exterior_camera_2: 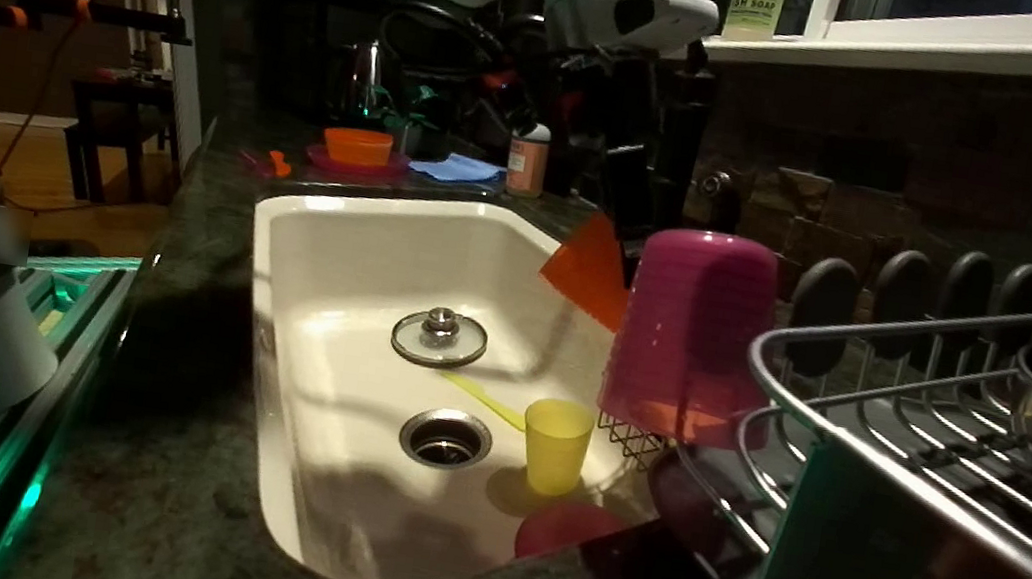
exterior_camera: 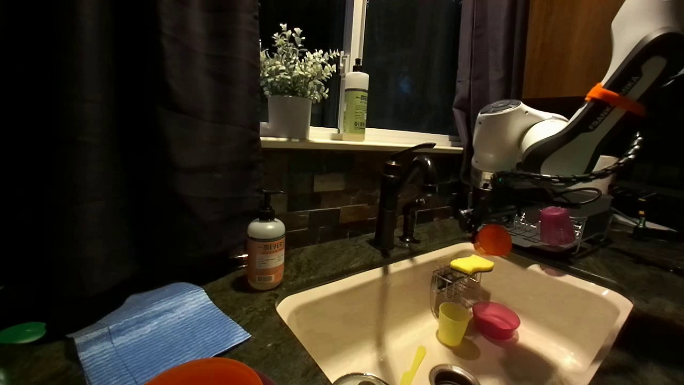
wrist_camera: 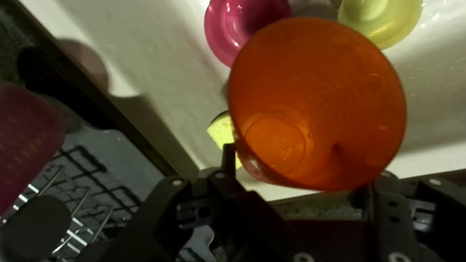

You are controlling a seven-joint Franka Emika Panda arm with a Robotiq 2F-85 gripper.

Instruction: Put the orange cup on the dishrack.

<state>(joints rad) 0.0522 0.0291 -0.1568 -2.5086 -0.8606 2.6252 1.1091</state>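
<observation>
Above the sink (exterior_camera: 574, 305), orange tumbler (exterior_camera: 492, 240) held tilted

The pincer (wrist_camera: 297, 173) is clamped on it, apparently to carry it off to drain. In an exterior view, the dishrack (exterior_camera: 528, 232) lies at three o'clock from it; a pink tumbler (exterior_camera: 556, 226) stands there mouth-down, presumably draining.

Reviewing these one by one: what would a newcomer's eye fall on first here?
The eye goes first to the orange cup, held tilted in the gripper and large near the middle of the wrist view, its inside showing. Next comes the pink cup, upside down on the dishrack and looming large in an exterior view. The yellow cup stands out too, upright in the cream sink.
</observation>
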